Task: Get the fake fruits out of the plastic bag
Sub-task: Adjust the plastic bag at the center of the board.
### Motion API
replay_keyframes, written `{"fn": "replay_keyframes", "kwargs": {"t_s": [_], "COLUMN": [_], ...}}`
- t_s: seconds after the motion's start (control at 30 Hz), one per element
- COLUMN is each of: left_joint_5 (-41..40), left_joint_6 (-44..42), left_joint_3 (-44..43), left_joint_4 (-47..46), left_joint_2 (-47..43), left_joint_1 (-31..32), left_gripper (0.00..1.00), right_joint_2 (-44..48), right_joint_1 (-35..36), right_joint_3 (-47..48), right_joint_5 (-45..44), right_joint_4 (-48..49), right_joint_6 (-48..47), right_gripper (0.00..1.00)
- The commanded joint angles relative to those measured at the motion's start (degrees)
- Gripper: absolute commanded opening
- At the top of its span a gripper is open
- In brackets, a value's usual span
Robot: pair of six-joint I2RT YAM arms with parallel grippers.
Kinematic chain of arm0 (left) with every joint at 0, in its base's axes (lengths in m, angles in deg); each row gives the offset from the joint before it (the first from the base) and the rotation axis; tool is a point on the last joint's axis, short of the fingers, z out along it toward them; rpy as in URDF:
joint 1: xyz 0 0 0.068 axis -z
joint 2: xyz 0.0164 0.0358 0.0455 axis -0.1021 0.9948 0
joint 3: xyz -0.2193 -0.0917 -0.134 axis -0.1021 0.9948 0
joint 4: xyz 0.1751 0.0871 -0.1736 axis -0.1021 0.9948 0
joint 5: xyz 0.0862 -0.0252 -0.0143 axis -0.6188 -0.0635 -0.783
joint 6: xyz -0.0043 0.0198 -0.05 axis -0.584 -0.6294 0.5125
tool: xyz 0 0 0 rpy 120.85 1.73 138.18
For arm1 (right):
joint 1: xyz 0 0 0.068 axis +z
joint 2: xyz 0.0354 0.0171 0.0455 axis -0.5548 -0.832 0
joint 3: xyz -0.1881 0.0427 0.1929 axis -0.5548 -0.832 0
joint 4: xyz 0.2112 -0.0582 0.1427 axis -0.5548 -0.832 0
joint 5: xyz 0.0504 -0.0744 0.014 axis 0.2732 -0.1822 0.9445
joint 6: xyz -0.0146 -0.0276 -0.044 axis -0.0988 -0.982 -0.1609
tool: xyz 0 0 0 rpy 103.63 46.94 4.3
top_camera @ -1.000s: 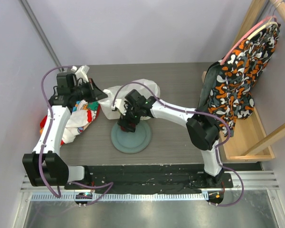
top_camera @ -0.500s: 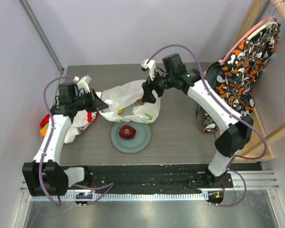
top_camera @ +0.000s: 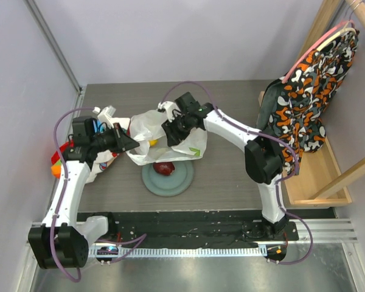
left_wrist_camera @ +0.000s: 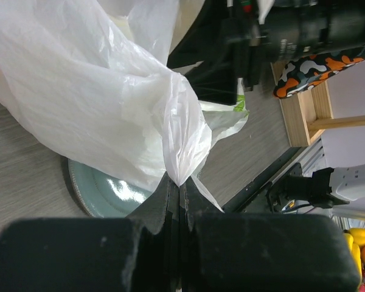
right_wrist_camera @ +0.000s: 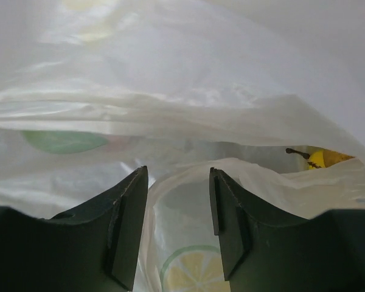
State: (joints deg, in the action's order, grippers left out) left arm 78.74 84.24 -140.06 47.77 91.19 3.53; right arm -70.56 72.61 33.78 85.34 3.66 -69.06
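Nearest the bases, a dark red apple-like fruit (top_camera: 164, 168) sits on the round grey plate (top_camera: 179, 182). Just beyond, the left arm (top_camera: 67, 182) runs up the table's left side and bends rightward. The left gripper (top_camera: 131, 143) is clamped on a gathered fold of the plastic bag (top_camera: 145, 125), which is drawn taut. Farther back, the right arm (top_camera: 231, 129) folds at its elbow and stretches leftward. The right gripper (right_wrist_camera: 178, 194) has its fingers parted against the bag's film, and a yellow piece (right_wrist_camera: 326, 159) shows inside.
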Motion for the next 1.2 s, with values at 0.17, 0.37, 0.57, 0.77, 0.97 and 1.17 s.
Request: {"fn": "replay_keyframes", "kwargs": {"t_s": [0.17, 0.37, 0.57, 0.77, 0.97, 1.17], "left_joint_5": [1.83, 0.6, 1.39, 3.06, 3.23, 3.32], "left_joint_6": [0.34, 0.08, 1.3, 3.32, 3.59, 3.94], "left_joint_3": [1.95, 3.27, 4.59, 3.19, 1.52, 1.16], "left_joint_4": [-1.57, -1.84, -2.62, -3.77, -4.21, -4.3], "left_joint_2": [-2.41, -3.82, -4.35, -3.3, -1.89, -2.15], "left_joint_1": [-1.28, -1.28, -1.19, -1.1, -0.92, -0.84], "left_gripper": [0.0, 0.0, 0.0, 0.0, 0.0, 0.0], "right_joint_2": [3.25, 10.72, 15.46, 18.37, 18.9, 12.93], "right_joint_1": [-1.64, -7.71, -7.72, -3.07, 3.71, 3.71], "right_joint_3": [-4.91, -13.35, -12.05, -8.7, -7.12, -6.51], "right_joint_5": [-26.99, -36.7, -29.96, -18.52, -13.97, -14.54], "right_joint_4": [4.3, 3.34, 0.8, -1.5, -2.73, -1.77], "right_joint_6": [2.41, -0.77, -0.24, -3.31, -6.04, -1.48], "right_gripper": [0.56, 0.56, 0.63, 0.65, 0.66, 0.42]}}
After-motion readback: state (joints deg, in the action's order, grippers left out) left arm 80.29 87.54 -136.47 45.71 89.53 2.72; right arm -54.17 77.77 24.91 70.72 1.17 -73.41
